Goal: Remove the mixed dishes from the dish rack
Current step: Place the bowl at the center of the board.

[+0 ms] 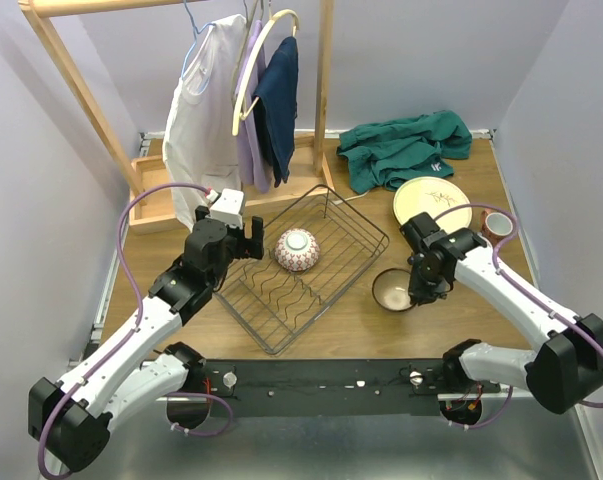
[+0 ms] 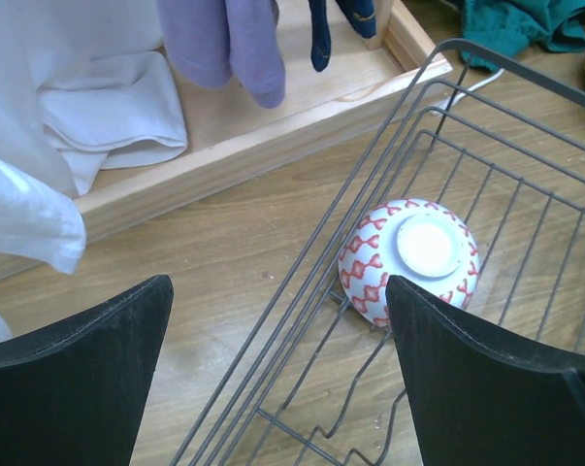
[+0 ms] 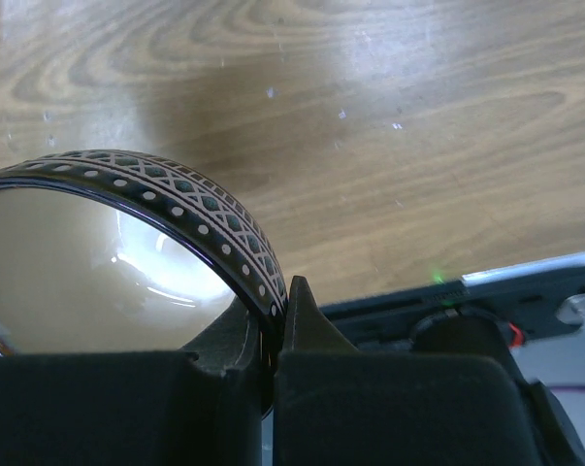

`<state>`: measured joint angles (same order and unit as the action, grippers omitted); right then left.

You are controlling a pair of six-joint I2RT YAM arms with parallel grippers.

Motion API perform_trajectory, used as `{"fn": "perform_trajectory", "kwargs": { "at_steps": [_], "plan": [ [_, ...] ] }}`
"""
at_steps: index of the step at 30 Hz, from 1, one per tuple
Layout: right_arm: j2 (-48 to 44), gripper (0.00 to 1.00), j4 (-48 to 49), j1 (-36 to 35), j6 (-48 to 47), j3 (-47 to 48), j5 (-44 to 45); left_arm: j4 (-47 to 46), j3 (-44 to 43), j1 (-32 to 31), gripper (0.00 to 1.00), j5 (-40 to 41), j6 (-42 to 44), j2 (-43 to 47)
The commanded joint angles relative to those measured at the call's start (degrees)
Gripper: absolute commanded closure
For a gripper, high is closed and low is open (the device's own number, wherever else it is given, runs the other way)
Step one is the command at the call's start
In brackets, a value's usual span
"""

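The black wire dish rack (image 1: 326, 290) sits mid-table. A red-and-white patterned bowl (image 1: 297, 250) lies upside down in its far-left part; the left wrist view shows the bowl (image 2: 408, 257) inside the rack's wires (image 2: 451, 43). My left gripper (image 1: 249, 238) is open and empty, hovering over the rack's left rim (image 2: 277, 291), just short of the bowl. My right gripper (image 1: 413, 290) is shut on the rim of a dark bowl (image 1: 391, 290) with a cream inside (image 3: 176, 189), right of the rack and low over the table. A cream plate (image 1: 431, 203) and a red cup (image 1: 496, 224) stand on the table at the right.
A wooden clothes rack (image 1: 81, 90) with hanging garments (image 1: 216, 110) stands at the back left, its base tray (image 1: 156, 205) close behind my left gripper. A green cloth (image 1: 406, 148) lies at the back right. Grey walls close in both sides.
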<state>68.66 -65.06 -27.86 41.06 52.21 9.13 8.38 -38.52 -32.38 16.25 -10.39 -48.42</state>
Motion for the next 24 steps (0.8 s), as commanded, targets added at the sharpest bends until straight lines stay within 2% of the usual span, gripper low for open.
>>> {"fn": "perform_trajectory", "kwargs": {
  "at_steps": [1,8,12,15,16,18,19,22,24],
  "plan": [
    [-1.5,0.99,10.8,3.8,2.2,-5.0,-3.8,-4.9,1.6,0.1,0.01,3.1,3.1,1.1],
    [-1.4,0.99,22.6,9.9,3.8,-12.6,-5.9,-6.0,2.3,0.1,0.01,5.2,4.3,1.9],
    [-3.3,0.96,24.7,11.4,5.0,-15.0,-5.0,-6.2,2.7,0.1,0.01,5.6,4.7,2.4],
    [-3.1,0.86,24.1,11.8,5.3,-16.1,-5.2,-6.4,2.7,0.2,0.01,5.7,4.9,2.4],
    [-3.2,0.78,23.9,11.8,5.3,-16.6,-5.1,-6.4,2.7,0.1,0.01,5.7,4.9,2.3],
    [-3.8,0.71,23.0,11.8,5.9,-16.9,-4.8,-6.5,2.7,0.1,0.01,5.7,4.9,2.3],
    [-4.1,0.63,22.7,11.8,6.0,-16.9,-4.6,-6.4,2.7,0.2,0.01,5.6,5.0,2.2],
    [-6.4,0.48,20.4,11.8,6.6,-15.8,-3.1,-6.6,2.8,0.2,0.01,5.6,5.0,2.1],
    [-8.7,0.43,18.2,11.8,6.5,-13.9,-2.2,-6.7,2.7,0.2,0.01,5.5,5.0,2.0]
  ]
}}
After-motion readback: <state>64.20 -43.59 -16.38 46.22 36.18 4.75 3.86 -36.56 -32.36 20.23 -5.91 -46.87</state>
